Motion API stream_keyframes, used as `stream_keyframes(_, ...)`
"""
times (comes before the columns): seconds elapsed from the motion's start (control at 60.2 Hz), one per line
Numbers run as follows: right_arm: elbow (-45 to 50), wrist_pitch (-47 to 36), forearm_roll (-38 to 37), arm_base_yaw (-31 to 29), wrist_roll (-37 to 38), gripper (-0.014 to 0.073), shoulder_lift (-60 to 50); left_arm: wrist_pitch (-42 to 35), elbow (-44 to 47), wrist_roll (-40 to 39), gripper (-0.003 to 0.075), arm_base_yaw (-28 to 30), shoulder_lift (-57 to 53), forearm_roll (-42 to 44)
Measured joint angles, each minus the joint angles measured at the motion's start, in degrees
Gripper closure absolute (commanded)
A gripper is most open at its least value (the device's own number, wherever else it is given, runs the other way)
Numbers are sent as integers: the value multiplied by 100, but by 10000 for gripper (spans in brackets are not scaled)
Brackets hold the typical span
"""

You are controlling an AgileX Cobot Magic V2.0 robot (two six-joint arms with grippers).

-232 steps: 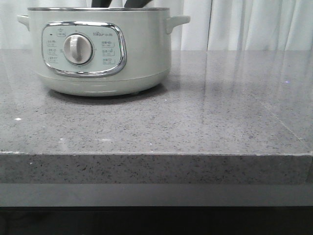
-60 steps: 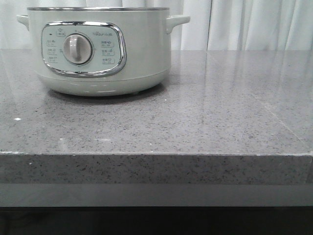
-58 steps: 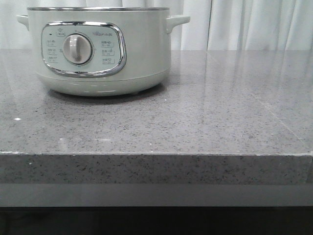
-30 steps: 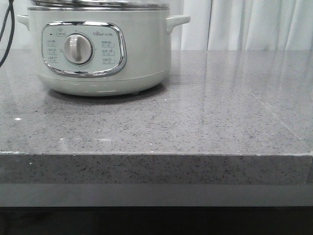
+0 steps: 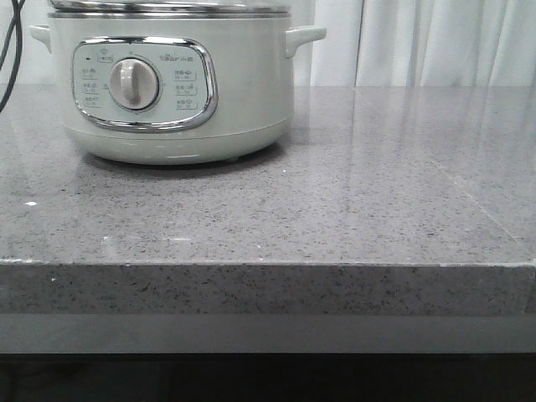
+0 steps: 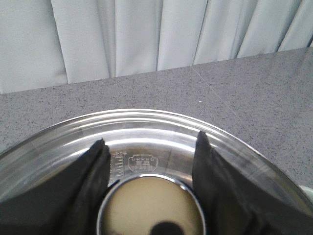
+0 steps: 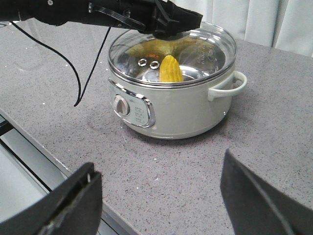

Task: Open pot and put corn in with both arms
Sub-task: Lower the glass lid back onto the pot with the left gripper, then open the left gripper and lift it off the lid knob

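The pale grey-green pot (image 5: 243, 92) stands at the back left of the stone table. A glass lid (image 7: 205, 54) with a metal rim lies on the pot (image 7: 181, 112), and the yellow corn (image 7: 170, 69) shows through the glass, lying inside. My left gripper (image 6: 150, 142) is over the lid (image 6: 146, 129), its black fingers pressed against both sides of the round cream knob (image 6: 151, 205). The right wrist view shows that left gripper (image 7: 171, 24) at the lid's middle. My right gripper (image 7: 159, 164) hangs open over the table nearer the front edge, with nothing between its fingers.
A black cable (image 7: 78, 78) hangs from the left arm down to the table left of the pot. White curtains (image 5: 419, 42) close off the back. The table's front edge (image 5: 268, 266) runs across the front view.
The pot's top was open earlier. The lid has since come down onto its rim, and the black cable has come into the front view at the left.
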Motion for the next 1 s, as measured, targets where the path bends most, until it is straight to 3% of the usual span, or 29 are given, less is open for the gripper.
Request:
stream_keyframes(0.149,0,0,0,0,0,63,0,44,-7,0,440,0,0,-21)
stream_keyframes(0.365,0,0,0,0,0,63,0,74,-7,0,241,0,0,-37)
stream_keyframes(0.648,0,12,0,0,0,63,0,425,-13,0,240,0,-292,-48)
stream_keyframes(0.996,0,12,0,0,0,63,0,1654,217,131,240,0,-1976,81)
